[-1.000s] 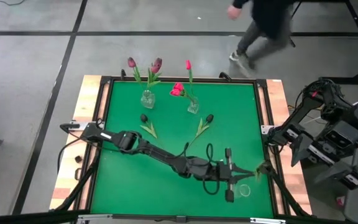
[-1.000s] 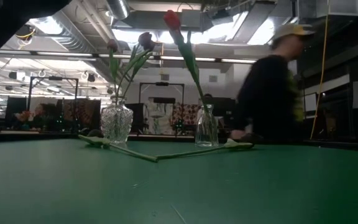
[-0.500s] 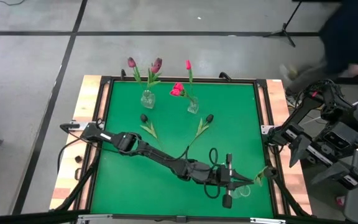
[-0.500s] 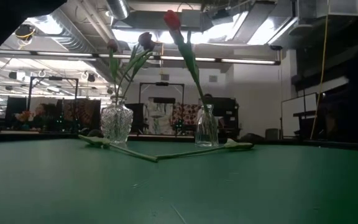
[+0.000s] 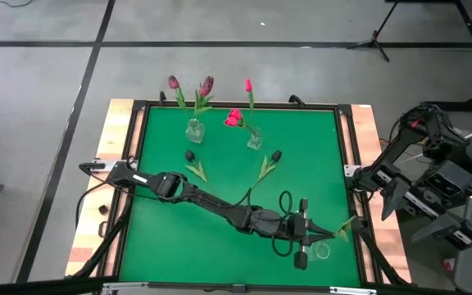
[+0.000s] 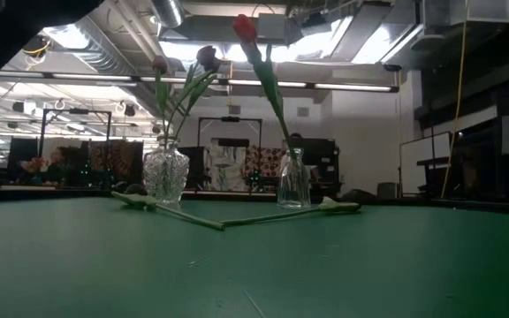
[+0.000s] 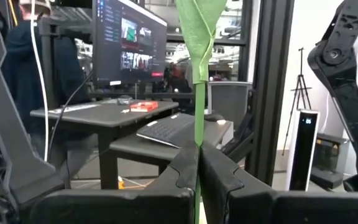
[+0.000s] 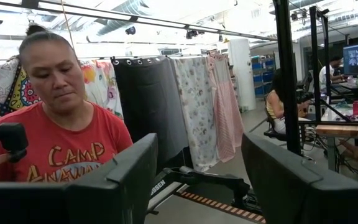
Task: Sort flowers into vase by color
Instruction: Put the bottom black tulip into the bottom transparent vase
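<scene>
The left arm stretches high above the green counter [image 5: 162, 238] from its left edge toward the near right corner. Its claw [image 5: 311, 236] is clenched on a flower stem [image 7: 199, 112]; in the left wrist view the green stem runs up from between the closed fingers [image 7: 179, 171], with a folded leaf above. In the high view the stem's leafy end [image 5: 347, 227] sticks out toward the counter's right edge. A small clear object [image 5: 323, 251] lies on the counter below the claw; what it is cannot be told.

Near the far edge stand two glass vases. The left vase [image 5: 194, 130] holds two dusky purple flowers [image 5: 206, 85]. The right vase [image 5: 255, 140] holds bright pink flowers [image 5: 234, 118]. In the low view both vases stand upright, the left one [image 6: 165, 175] rounder and ribbed, the right one [image 6: 293, 179] slim.

Two dark-headed flowers lie flat on the counter before the vases, one [image 5: 195, 165] near the left vase, the other [image 5: 267, 166] near the right vase, their stems angling toward each other.

The right arm waits off the counter's right edge, its claw [image 8: 197, 180] released and holding nothing. Beyond it in the right wrist view is a person in a red shirt [image 8: 73, 146].
</scene>
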Robot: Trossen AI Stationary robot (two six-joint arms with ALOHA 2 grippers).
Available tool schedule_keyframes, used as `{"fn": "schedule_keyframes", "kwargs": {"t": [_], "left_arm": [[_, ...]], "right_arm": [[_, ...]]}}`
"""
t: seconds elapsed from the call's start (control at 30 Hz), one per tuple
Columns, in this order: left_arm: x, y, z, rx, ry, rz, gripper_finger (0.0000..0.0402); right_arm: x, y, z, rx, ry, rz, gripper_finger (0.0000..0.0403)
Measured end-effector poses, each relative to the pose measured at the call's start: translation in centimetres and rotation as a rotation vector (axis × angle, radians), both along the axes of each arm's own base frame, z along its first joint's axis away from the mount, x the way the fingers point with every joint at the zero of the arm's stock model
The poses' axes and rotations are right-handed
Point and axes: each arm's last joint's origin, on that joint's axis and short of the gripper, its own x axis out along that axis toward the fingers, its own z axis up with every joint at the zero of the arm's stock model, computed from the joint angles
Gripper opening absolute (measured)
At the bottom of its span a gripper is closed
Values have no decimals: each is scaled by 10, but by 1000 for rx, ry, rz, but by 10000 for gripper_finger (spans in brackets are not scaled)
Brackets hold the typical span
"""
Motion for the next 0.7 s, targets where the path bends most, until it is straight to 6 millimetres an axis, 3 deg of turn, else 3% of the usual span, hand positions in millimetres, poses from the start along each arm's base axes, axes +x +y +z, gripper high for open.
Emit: {"fn": "schedule_keyframes", "kwargs": {"t": [0.33,0.7], "left_arm": [[1,2,0,2,-1,-83,2],[2,3,0,-20,3,-84,28]], "right_arm": [[0,0,0,0,0,0,234],[0,0,-1,-14,8,0,234]]}}
